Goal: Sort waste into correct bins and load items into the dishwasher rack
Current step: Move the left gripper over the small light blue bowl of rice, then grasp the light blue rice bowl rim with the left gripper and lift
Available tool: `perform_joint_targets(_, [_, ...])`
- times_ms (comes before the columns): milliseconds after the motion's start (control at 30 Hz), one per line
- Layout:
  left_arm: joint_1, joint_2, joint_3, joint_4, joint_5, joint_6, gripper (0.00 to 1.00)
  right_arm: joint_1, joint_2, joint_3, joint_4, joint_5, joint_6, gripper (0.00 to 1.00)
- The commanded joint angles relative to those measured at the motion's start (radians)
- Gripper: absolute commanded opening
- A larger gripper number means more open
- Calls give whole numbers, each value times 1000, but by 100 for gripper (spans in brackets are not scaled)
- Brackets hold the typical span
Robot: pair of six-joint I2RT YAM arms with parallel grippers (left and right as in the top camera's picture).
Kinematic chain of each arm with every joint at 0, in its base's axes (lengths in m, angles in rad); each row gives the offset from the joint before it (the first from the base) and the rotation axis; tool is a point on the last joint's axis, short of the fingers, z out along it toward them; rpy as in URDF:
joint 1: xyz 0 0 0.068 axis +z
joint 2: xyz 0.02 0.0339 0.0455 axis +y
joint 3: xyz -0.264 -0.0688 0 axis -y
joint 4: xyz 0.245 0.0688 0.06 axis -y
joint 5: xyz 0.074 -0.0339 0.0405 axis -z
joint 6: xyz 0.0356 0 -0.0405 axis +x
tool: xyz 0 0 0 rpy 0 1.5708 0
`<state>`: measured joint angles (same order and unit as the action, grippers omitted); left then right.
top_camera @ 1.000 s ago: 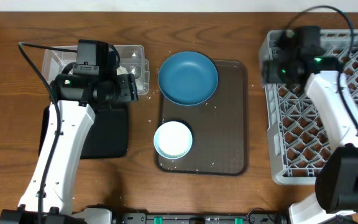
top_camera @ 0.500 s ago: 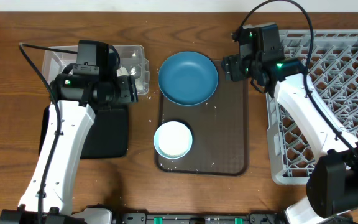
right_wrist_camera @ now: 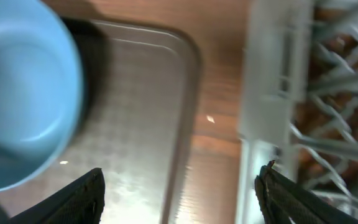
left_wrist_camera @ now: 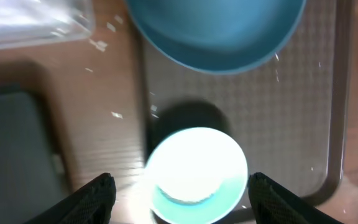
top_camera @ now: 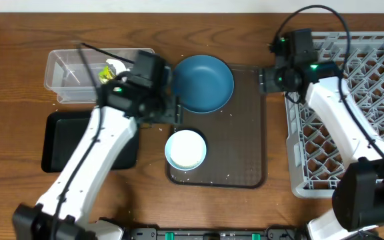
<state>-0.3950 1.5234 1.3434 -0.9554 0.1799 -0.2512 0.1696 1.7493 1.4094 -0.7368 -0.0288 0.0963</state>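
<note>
Over the brown tray (top_camera: 245, 133), left tool (left_wrist_camera: 180, 186) and right tool (right_wrist_camera: 182, 177) both gape empty

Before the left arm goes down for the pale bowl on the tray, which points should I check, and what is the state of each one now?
1. Left gripper open and empty: ok, jaws wide apart.
2. Pale white-blue round bowl centred under it: ok, roughly, in the left wrist view.
3. Bowl upright on the flat brown serving tray: ok.
4. Dark blue round plate apart from the bowl: ok, a gap shows.
5. Right gripper out of the way: ok, open, near the tray's edge beside the grey plastic rack.
6. Bowl's inside clean: cannot tell, glare hides it.
</note>
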Motion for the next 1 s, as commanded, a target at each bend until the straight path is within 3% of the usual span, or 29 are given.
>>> perform_joint_targets(0, [-65,74,-1,1,-2,-64,71,-42,-37,18,-18,14,16,77])
perform_joint_targets(300, [-209,280,-1,31,-2,-240,71,-106,-39,18,-87,14,16,76])
perform_joint_targets(467, [-261,330,-1,75,-8,-260,68,-114,-39,18,-89,14,15,76])
perform_joint_targets(667, [-299,365,-3,76,-47,-369,67,-118,-39,18,-99,18,15,77])
perform_joint_targets(967, [-327,399,-3,97,-62,-383,56,-118,-39,18,-114,22,14,77])
